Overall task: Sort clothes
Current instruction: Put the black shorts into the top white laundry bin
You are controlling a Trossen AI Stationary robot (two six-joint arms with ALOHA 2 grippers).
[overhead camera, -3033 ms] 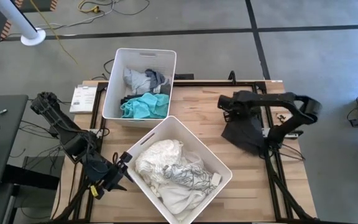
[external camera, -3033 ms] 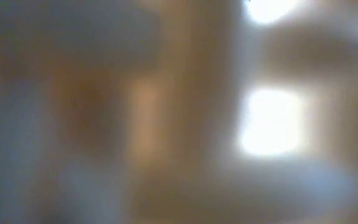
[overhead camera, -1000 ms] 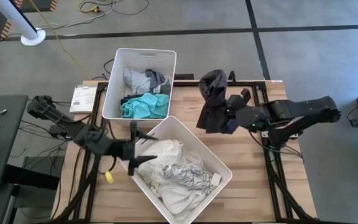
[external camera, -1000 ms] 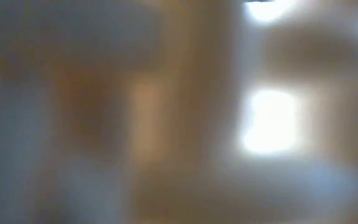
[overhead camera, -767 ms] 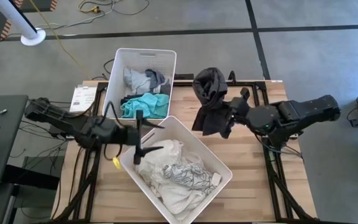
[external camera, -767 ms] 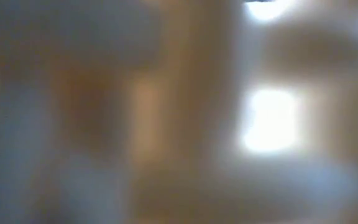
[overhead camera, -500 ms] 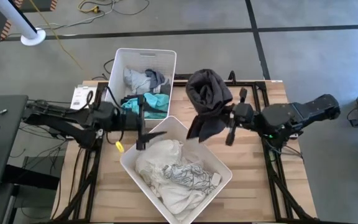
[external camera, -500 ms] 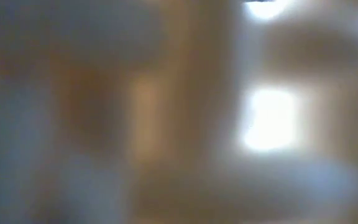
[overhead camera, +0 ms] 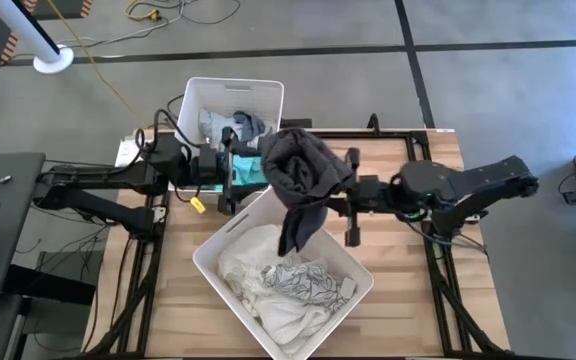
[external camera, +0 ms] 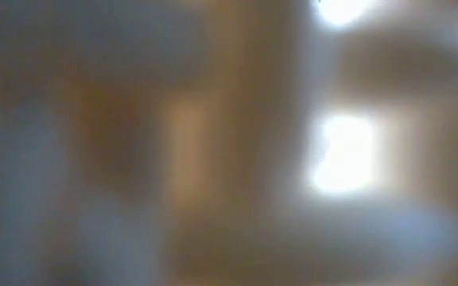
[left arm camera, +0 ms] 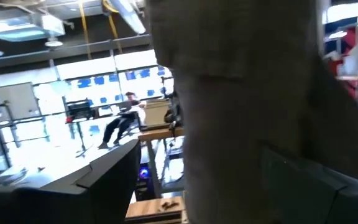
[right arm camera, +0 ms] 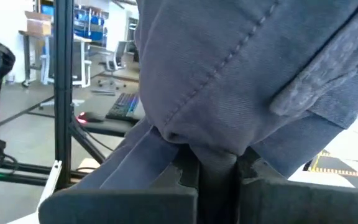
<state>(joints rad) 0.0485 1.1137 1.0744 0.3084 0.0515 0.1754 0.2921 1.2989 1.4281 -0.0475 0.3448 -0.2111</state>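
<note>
On the desk [overhead camera: 408, 260], my right end effector [overhead camera: 340, 192] is clamped on the dark grey garment [overhead camera: 301, 180], which hangs over the near white bin [overhead camera: 353, 295]. My left end effector [overhead camera: 230, 172] gapes wide, empty, over the far bin [overhead camera: 183, 150].

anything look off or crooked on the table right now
The near white bin sits skewed, turned at an angle to the table edges, while the far bin lies square. The low view is a blur and shows nothing. Otherwise, a dark garment hangs from the right gripper; nothing looks spilled.
</note>
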